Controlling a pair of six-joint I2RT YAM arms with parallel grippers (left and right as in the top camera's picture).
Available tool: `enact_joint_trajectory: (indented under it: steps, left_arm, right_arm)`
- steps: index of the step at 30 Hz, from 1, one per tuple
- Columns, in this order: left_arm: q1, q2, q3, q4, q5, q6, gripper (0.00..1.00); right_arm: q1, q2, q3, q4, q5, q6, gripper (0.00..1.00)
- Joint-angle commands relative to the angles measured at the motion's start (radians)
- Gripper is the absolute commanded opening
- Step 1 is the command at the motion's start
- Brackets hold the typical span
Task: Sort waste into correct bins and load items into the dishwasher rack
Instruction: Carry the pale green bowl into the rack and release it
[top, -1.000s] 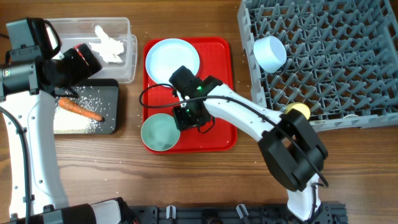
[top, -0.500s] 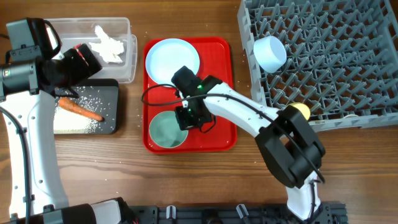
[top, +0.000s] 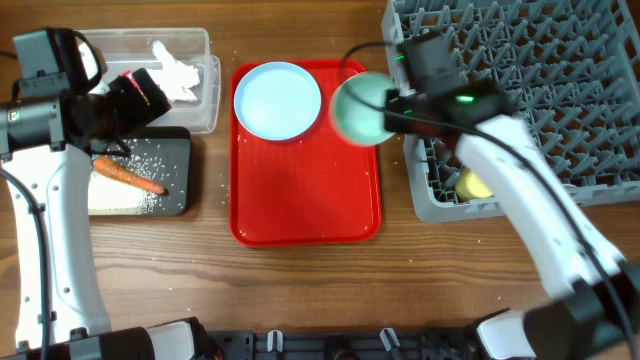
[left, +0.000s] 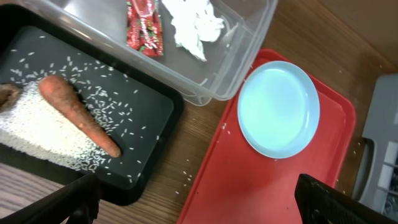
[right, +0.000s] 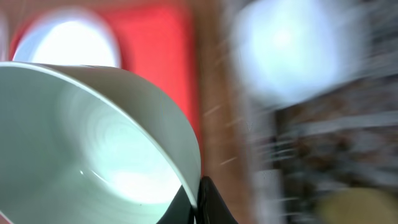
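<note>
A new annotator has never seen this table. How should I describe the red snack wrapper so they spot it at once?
Find the flat red tray; beside it stands the clear plastic tub, next to the black tray. In the tub, the snack wrapper is the flat red strip, while its neighbour is a crumpled white tissue.

The table (top: 300, 290) is brown wood. A clear tub (top: 200, 115) sits at the far left, with a black tray (top: 186, 170) right beside it, nearer the front. A red tray (top: 300, 200) lies in the middle. A big grey rack (top: 560, 100) sits on the right. A few white rice grains (left: 186, 180) lie on the wood by the black tray
</note>
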Motion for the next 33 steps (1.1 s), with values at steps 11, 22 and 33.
enact_joint_trajectory:
  steps: [11,22,33]
  left_arm:
    - [-0.214,0.071,0.006,0.021,0.024,-0.01,1.0]
    - [-0.401,0.135,0.006,0.079,0.023,-0.009,1.0]
    - [-0.417,0.135,0.006,0.079,0.023,-0.009,1.0]
  right_arm:
    - [-0.211,-0.054,0.002,0.048,0.751,-0.189,0.04]
    - [-0.319,0.144,0.002,0.588,0.785,-0.905,0.04]
    - [-0.32,0.367,0.002,0.796,0.802,-1.12,0.04]
